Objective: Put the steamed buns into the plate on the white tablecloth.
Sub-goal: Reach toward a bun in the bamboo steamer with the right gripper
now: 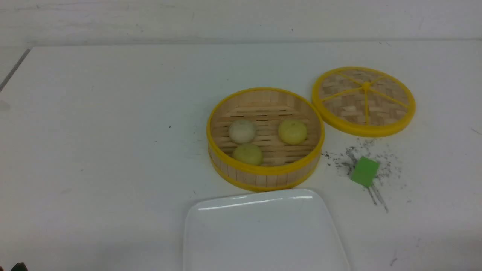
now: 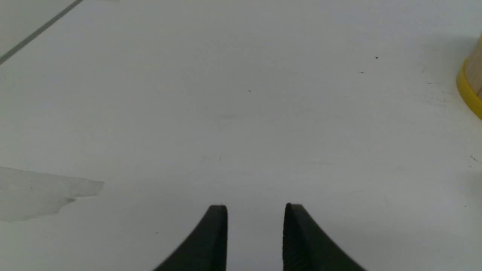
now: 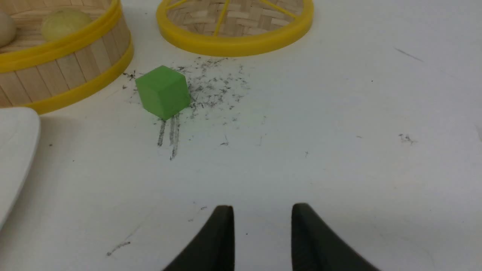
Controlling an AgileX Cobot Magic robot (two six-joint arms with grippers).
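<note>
Three steamed buns lie in the round bamboo steamer basket (image 1: 263, 173): an off-white bun (image 1: 242, 131), a yellow-green bun (image 1: 292, 131) and another yellow-green bun (image 1: 247, 154). The white plate (image 1: 263, 233) lies just in front of the basket on the white tablecloth (image 1: 94, 150); it holds nothing. In the right wrist view a yellow-green bun (image 3: 64, 23) shows in the basket (image 3: 56, 75), with the plate's corner (image 3: 15, 143) beside it. My left gripper (image 2: 255, 210) is open over bare cloth, far left of the basket. My right gripper (image 3: 262, 210) is open and empty, short of the green cube.
A flat yellow-rimmed woven lid (image 1: 363, 101) lies right of the basket. A green cube (image 1: 364, 171) sits among grey scuff marks in front of the lid; it also shows in the right wrist view (image 3: 162, 92). The basket's edge (image 2: 470, 90) shows in the left wrist view.
</note>
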